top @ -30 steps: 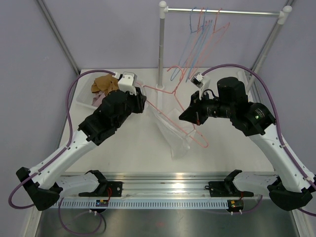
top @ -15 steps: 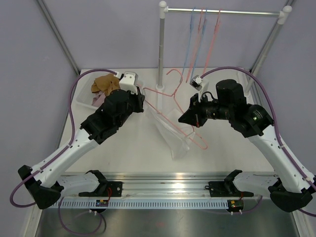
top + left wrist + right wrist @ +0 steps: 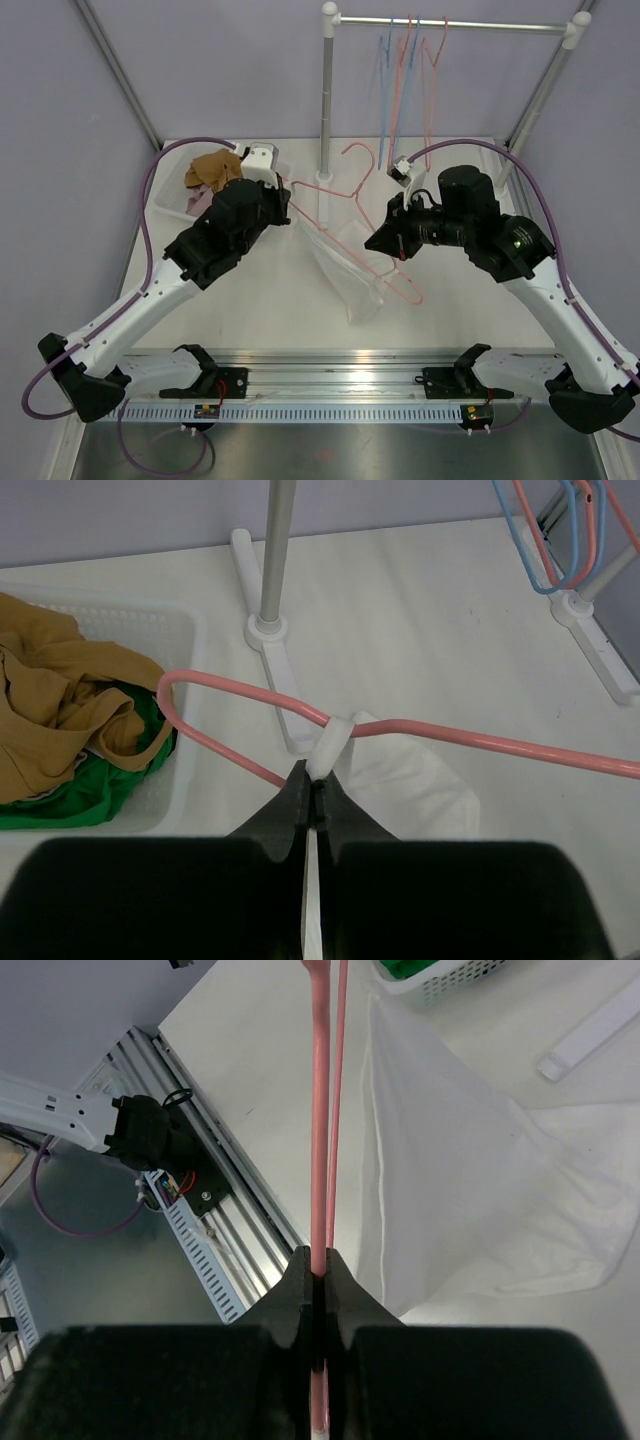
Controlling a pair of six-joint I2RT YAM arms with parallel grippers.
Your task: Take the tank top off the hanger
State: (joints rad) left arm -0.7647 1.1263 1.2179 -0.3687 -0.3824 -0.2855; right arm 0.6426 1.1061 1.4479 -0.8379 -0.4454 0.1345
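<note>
A white tank top (image 3: 345, 265) hangs from a pink hanger (image 3: 340, 195) held above the table between the arms. My left gripper (image 3: 288, 205) is shut on the top's white strap, which loops over the hanger's left end (image 3: 335, 742); the gripper (image 3: 315, 780) pinches it just below the pink wire (image 3: 480, 738). My right gripper (image 3: 378, 240) is shut on the hanger's pink wire; in the right wrist view the gripper (image 3: 318, 1265) clamps the wire (image 3: 318, 1110), with the white top (image 3: 460, 1180) draped to its right.
A white basket (image 3: 178, 205) with brown and green clothes (image 3: 60, 710) stands at the back left. A rail on two poles (image 3: 328, 90) at the back carries several empty pink and blue hangers (image 3: 405, 60). The rack's white feet (image 3: 270, 650) rest on the table.
The empty hangers on the rail have swung and settled closer together. My two grippers and the held hanger have shifted only slightly; my left gripper has just shut, and the right grip is unchanged.
</note>
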